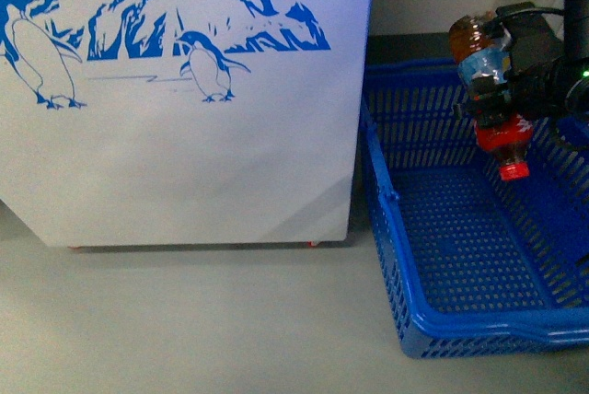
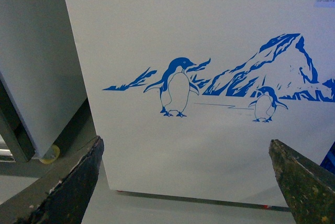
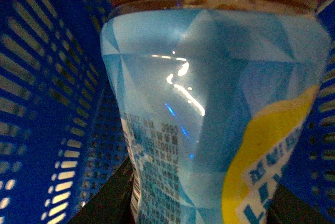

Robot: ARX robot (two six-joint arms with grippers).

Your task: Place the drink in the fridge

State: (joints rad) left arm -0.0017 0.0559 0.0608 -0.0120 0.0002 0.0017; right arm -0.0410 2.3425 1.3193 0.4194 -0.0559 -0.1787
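Gripping the drink [image 1: 480,67] round its label with the right claw [image 1: 497,99], cap pointing down (upper right of the front frame), hanging above the blue basket [image 1: 442,325]. Best to hold that squeeze firm, lift clear of the basket wall, then swing left and up toward the fridge [image 1: 184,164], top out of frame. Leaving the left claw [image 2: 186,143] spread wide and empty, facing the fridge front.

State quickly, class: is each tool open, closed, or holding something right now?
Left tool: open, holding nothing.
Right tool: closed on the drink, cap pointing down.
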